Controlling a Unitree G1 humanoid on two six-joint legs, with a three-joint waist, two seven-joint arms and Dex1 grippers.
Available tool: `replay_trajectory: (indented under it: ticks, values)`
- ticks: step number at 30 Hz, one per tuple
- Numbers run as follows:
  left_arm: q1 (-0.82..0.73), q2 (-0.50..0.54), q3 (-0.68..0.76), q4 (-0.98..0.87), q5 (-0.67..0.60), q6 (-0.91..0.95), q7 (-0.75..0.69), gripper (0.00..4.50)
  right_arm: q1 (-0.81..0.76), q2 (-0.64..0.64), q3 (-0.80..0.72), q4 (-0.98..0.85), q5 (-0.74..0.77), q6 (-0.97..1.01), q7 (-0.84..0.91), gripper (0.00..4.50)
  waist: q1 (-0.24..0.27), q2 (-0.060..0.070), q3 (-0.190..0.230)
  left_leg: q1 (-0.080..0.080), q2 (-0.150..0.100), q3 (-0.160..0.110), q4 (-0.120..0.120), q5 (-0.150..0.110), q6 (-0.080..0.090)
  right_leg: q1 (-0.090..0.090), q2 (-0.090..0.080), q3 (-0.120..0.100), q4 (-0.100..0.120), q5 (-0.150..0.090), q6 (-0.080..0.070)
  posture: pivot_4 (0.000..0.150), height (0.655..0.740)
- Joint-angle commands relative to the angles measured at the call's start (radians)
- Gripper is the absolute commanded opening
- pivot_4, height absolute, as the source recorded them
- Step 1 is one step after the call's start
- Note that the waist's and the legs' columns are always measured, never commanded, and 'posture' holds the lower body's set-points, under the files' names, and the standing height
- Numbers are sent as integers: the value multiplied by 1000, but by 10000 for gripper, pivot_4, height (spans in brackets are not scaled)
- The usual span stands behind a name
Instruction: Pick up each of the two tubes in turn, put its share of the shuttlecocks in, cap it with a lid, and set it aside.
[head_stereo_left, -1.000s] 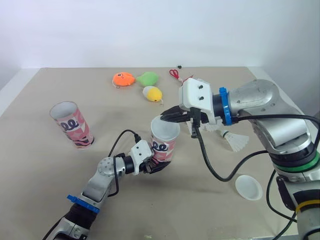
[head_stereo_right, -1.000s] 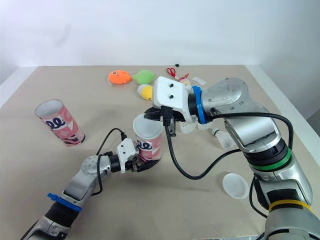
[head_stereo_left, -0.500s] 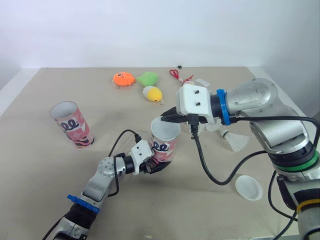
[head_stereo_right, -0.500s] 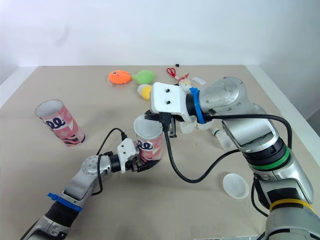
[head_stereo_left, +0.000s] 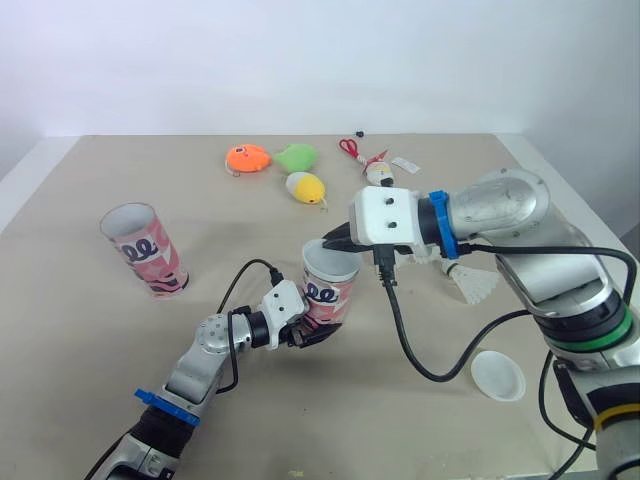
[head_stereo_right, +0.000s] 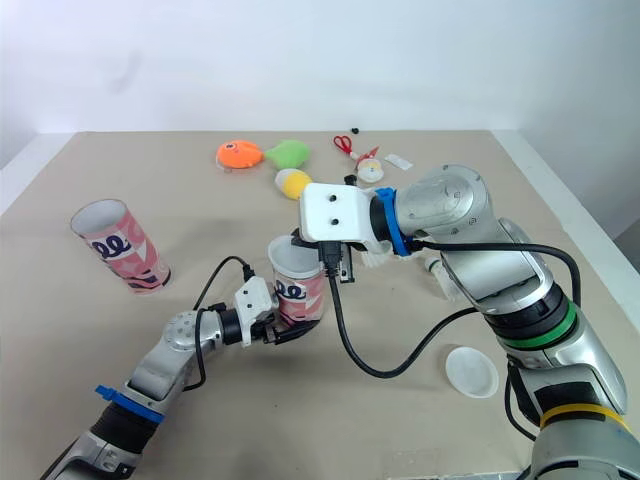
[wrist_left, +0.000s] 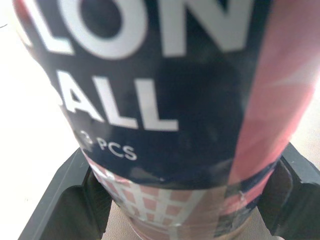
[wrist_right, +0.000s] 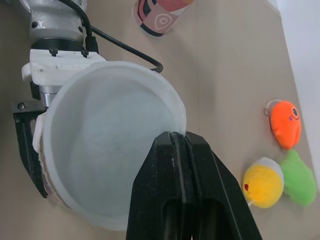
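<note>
Pink-and-navy printed cardboard tube (head_stereo_left: 330, 287): mouth up and leaning a little, near the middle of the beige table (head_stereo_left: 90, 330). I cannot tell whether its base touches the tabletop.
Left gripper (head_stereo_left: 310, 328): jaws clamped on the lower part of that tube, with a black finger (wrist_left: 75, 200) on each side of its printed wall.
Right gripper (head_stereo_left: 332, 241): over the white lid on the tube's mouth, jaws pressed together, tips at the white rim.
Second pink printed tube (head_stereo_left: 145, 250): open and standing tilted, well apart to the robot's left.
White round lid (head_stereo_left: 498, 376): flat on the table near the right arm, well apart from both tubes.
White feathered shuttlecock (head_stereo_left: 472, 283): lying on the table beside the right forearm. More white feathers show just behind that arm.
Far side: orange plush toy (head_stereo_left: 246, 158), green plush toy (head_stereo_left: 296, 156) and yellow plush toy (head_stereo_left: 306, 186) sit close together, with red-handled scissors (head_stereo_left: 348, 147) near them.
</note>
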Motion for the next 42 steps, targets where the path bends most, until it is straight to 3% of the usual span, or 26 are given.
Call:
replay_trajectory:
  ticks: [1,15,29,33,42]
  values:
    - [16,18,-7,52,27,42,7,32717,13,-12,22,-15,-27,-16,20,375,0,0,0,0,0,0,0,0,0,0,0,0,0,0,0,1500,7400]
    - [15,12,-10,53,27,44,11,32717,5,-4,33,33,-140,-156,2,375,0,0,0,1,0,-2,0,0,0,-1,0,-2,0,-3,5,1500,7400]
    - [14,15,-10,54,27,43,7,32717,63,-17,56,25,-233,-318,17,375,0,0,0,1,0,-4,-1,0,0,-1,-6,-8,-2,-1,-1,1500,7400]
    - [14,15,-10,54,26,43,7,32717,74,-9,51,20,-233,-326,29,375,0,0,0,1,0,-5,-1,0,0,-1,-11,-16,-2,-3,4,1500,7400]
    - [14,13,-10,55,26,43,8,32717,75,40,6,-10,-145,-206,42,375,0,0,0,1,0,-6,-1,0,0,-1,-18,-25,-2,-1,0,1500,7400]
